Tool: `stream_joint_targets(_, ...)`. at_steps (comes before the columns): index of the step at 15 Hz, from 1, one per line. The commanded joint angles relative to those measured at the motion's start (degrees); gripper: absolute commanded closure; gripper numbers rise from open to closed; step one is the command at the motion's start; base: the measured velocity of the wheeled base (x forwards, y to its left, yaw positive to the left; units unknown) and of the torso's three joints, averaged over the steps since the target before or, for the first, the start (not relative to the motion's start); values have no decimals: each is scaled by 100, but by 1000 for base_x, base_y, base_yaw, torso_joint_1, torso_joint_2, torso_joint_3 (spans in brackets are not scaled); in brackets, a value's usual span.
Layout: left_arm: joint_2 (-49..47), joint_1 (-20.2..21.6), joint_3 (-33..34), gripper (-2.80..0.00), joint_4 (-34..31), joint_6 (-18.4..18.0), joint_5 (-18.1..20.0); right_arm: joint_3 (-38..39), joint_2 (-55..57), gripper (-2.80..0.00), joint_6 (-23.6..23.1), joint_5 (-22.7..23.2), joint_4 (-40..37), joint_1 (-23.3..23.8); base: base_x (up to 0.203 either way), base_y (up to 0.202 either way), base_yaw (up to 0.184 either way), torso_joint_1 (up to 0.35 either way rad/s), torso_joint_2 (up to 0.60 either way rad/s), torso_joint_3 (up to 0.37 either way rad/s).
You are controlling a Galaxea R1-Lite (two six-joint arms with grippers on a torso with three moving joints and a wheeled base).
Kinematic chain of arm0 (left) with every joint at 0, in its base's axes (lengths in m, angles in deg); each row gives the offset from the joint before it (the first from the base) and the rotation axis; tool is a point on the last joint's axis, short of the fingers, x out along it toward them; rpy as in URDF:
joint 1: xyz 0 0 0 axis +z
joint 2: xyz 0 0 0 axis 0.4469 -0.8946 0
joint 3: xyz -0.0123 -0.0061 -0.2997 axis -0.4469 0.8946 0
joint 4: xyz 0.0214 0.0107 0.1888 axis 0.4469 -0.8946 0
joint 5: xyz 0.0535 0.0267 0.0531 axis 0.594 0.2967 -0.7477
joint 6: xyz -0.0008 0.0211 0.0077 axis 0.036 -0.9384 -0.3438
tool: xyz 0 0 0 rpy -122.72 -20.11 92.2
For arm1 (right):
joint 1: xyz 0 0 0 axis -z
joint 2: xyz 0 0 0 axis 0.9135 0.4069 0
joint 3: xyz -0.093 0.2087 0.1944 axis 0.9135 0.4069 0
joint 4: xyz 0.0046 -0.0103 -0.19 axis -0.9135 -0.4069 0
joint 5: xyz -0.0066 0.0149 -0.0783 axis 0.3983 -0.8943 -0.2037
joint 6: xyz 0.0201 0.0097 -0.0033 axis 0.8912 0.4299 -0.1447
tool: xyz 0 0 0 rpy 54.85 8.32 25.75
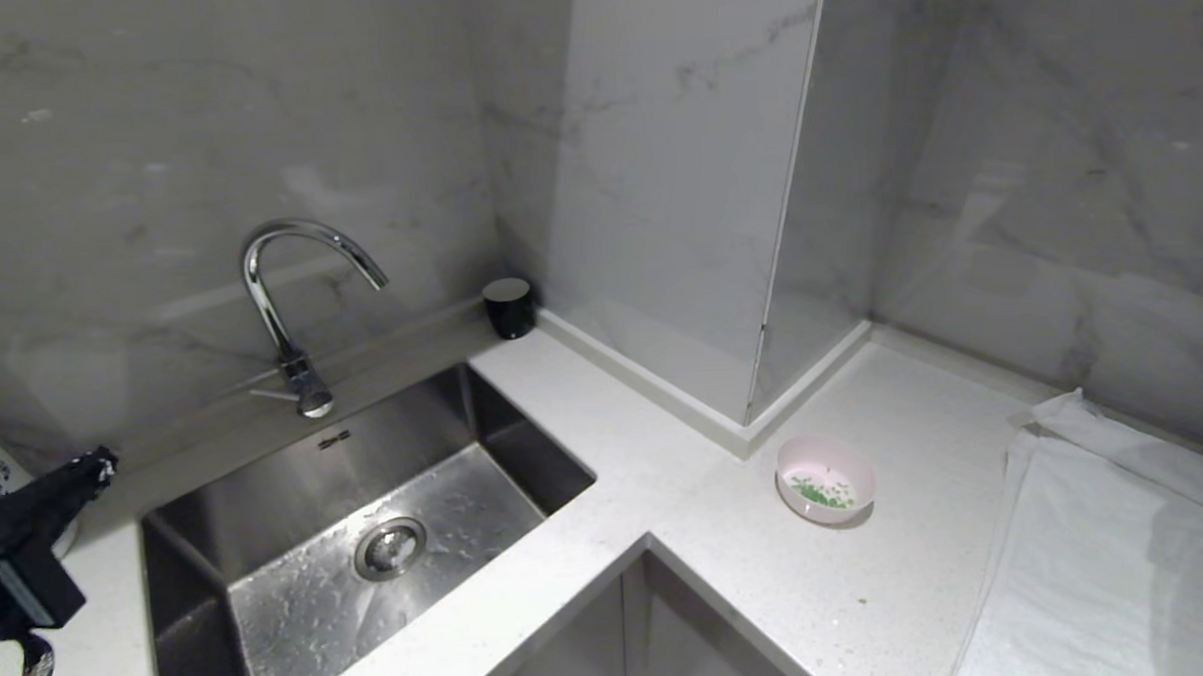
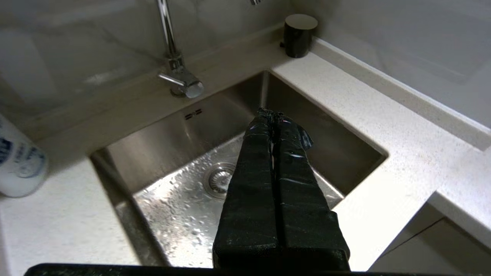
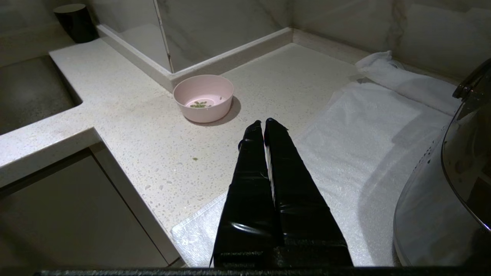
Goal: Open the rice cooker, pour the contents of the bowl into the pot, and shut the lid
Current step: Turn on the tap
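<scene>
The right tool (image 3: 261,122), jaws pressed together and holding nothing, hangs at centre frame of its wrist view over the white towel (image 3: 368,153), with the one pink bowl (image 3: 203,97) ahead toward upper left on the bench (image 3: 153,145) and the rice cooker (image 3: 448,199), lid down, bulging at the right edge. The left tool (image 2: 273,115), equally closed and empty, hovers over the single sink (image 2: 184,199), so the right looks the nearer arm to both. One bowl with its green bits (image 1: 820,491), one cooker, two tools.
</scene>
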Motion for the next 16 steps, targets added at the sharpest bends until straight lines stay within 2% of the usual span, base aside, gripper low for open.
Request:
stream_joint_targets(1, -1487, 17, -349, 0, 335, 420, -29, 0, 0, 0, 2, -1, 2, 0, 0, 0, 0, 0, 0, 0)
stream_joint_targets(3, -2225, 39, -755, 0, 433, 919, -216, 0, 0, 0, 2, -1, 2, 0, 0, 0, 0, 0, 0, 0)
stream_joint_targets(7, -3918, 45, -1665, 0, 488, 1564, -1143, 0, 0, 0, 2, -1, 2, 0, 0, 0, 0, 0, 0, 0)
stream_joint_targets(10, -4682, 50, -2206, 0, 498, 1740, -1403, 0, -8, 0, 2, -1, 2, 0, 0, 0, 0, 0, 0, 0)
stream_joint_targets(13, -5413, 108, -2516, 0, 499, 1765, -1441, 0, 0, 0, 2, -1, 2, 0, 0, 0, 0, 0, 0, 0)
stream_joint_targets(16, -6088, 335, -3060, 0, 500, 1793, -1452, 0, 0, 0, 2, -1, 2, 0, 0, 0, 0, 0, 0, 0)
